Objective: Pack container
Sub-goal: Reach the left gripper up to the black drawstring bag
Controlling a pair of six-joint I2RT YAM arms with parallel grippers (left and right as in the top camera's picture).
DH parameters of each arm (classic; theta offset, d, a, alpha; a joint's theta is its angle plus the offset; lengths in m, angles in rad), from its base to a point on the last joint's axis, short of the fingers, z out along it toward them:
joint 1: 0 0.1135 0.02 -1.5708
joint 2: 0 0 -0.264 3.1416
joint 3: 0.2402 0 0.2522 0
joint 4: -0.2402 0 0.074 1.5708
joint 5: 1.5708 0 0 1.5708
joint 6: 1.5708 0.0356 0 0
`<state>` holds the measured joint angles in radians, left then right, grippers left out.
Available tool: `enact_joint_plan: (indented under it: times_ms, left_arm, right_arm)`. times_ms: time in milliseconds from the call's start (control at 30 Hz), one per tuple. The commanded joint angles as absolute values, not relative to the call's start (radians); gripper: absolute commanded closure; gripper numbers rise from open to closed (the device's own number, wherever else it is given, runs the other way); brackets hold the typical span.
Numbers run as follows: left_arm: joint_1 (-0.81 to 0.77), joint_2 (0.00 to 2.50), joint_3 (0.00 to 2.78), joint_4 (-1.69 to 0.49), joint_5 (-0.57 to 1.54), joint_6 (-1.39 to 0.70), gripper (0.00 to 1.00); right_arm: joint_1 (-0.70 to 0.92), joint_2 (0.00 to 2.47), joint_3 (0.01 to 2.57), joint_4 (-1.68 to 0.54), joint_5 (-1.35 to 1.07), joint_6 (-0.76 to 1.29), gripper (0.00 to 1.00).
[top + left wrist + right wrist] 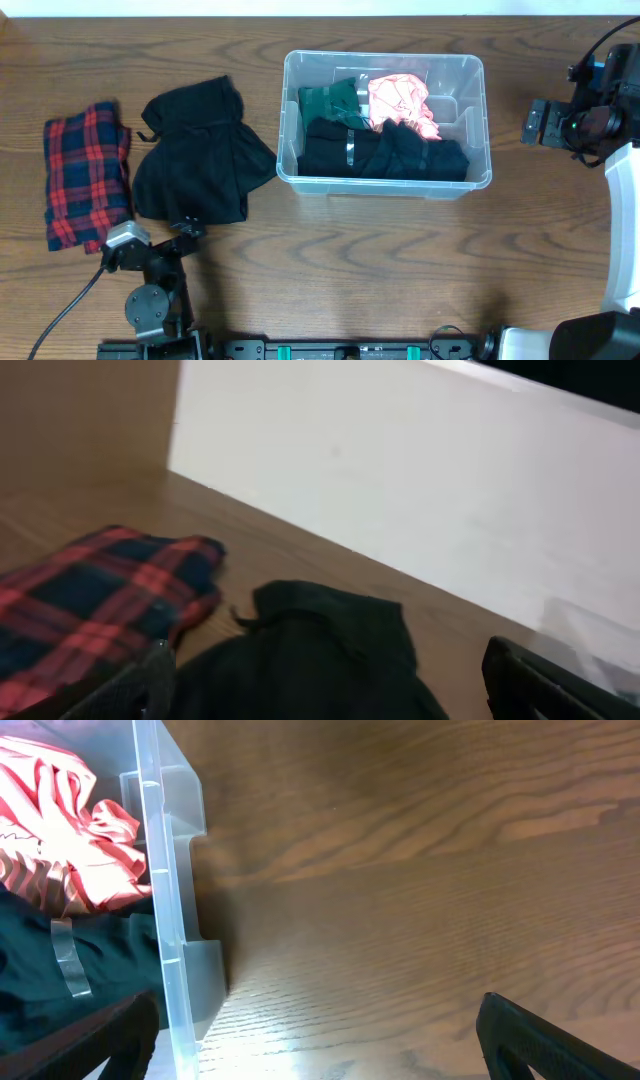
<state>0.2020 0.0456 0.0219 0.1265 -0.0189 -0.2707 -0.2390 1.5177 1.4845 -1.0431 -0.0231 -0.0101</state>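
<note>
Brown wood-grain table [400,260] fills the overhead view and carries everything else. On it, right of centre and toward the far edge, stands the container [487,120], a large rectangular clear plastic tub with rounded corners and a thick rim, upright with its mouth open to the camera.

Left of the tub, close to its short wall but apart from it, lies a rumpled black fabric garment [200,155] spread on the bare wood. Further left, just beside that garment, is a folded red-and-navy plaid cloth [85,175] near the table's left end.

Inside the tub, a folded black garment [385,155] with a pale shiny strip on it covers the near half. Behind it a dark green folded piece [335,100] sits in the far left corner, and a crumpled pink-and-red striped cloth [400,100] lies beside it, partly over the black one.

At the front left, the left gripper [328,650] hangs by the near edge of the loose black garment, its two dark fingers spread wide with nothing between them. Outside the tub's right short wall and clear of it is the right gripper [320,1000], jaws likewise spread wide over bare wood, holding nothing.
</note>
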Motion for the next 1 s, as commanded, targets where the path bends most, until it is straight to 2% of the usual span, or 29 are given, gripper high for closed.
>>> enact_joint_plan:
  times_ms: [0,267,467,633,733,967]
  left_arm:
    - [0.2,0.072,0.125,0.091,0.06,-0.278,0.02]
    - [0.2,0.425,0.601,-0.164,0.061,-0.109,0.02]
    - [0.2,0.822,1.1,-0.61,0.061,0.021,0.02]
    - [0.2,1.15,1.477,-0.946,0.061,0.03,0.02]
    - [0.2,1.283,1.587,-0.991,0.06,0.03,0.02]
    - [0.207,1.42,1.59,-0.952,0.048,0.03,0.02]
  right_arm:
    - [-0.245,1.519,1.484,-1.044,-0.023,0.003,0.01]
    - [-0.245,1.519,1.484,-1.044,-0.023,0.003,0.01]
    - [-0.245,1.519,1.484,-1.044,-0.023,0.003,0.01]
    - [-0.245,1.519,1.484,-1.044,-0.023,0.003,0.01]
    - [-0.245,1.519,1.484,-1.044,-0.023,0.003,0.01]
    - [-0.245,1.519,1.484,-1.044,-0.023,0.003,0.01]
